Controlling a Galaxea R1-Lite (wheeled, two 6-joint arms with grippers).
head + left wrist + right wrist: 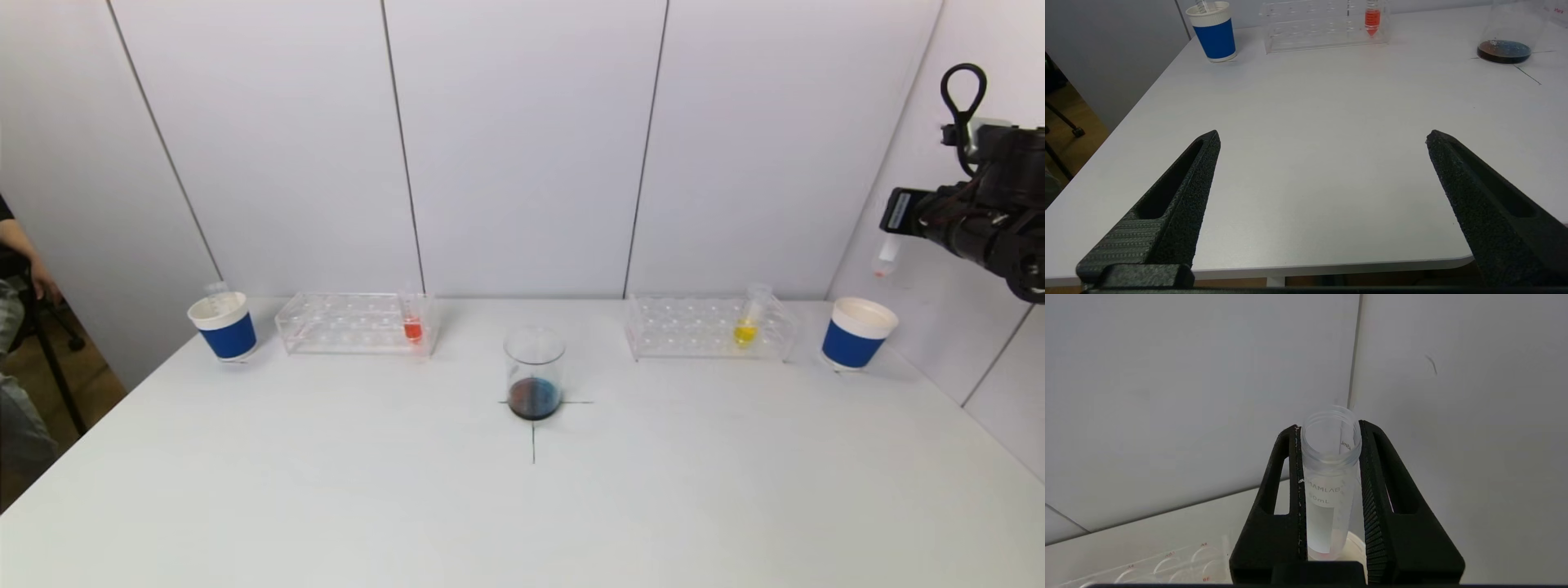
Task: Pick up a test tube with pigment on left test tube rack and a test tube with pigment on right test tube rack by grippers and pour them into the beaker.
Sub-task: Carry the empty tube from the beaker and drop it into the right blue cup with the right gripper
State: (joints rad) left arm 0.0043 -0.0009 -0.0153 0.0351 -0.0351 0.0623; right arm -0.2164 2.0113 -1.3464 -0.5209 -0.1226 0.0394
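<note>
A glass beaker (pixel 535 376) with dark liquid stands mid-table on a cross mark; it also shows in the left wrist view (pixel 1504 45). The left clear rack (pixel 355 322) holds a tube of red pigment (pixel 412 324). The right clear rack (pixel 706 327) holds a tube of yellow pigment (pixel 745 327). My right gripper (pixel 898 220) is high at the far right, above the right cup, shut on a nearly empty clear test tube (pixel 1329 490) with a faint reddish trace at its tip (pixel 884 257). My left gripper (pixel 1323 136) is open and empty over the table's front left edge, out of the head view.
A blue-and-white paper cup (pixel 224 327) left of the left rack holds an empty tube. A second blue-and-white cup (pixel 857 333) stands right of the right rack, under the held tube. White wall panels stand behind. A person sits at the far left edge (pixel 16 245).
</note>
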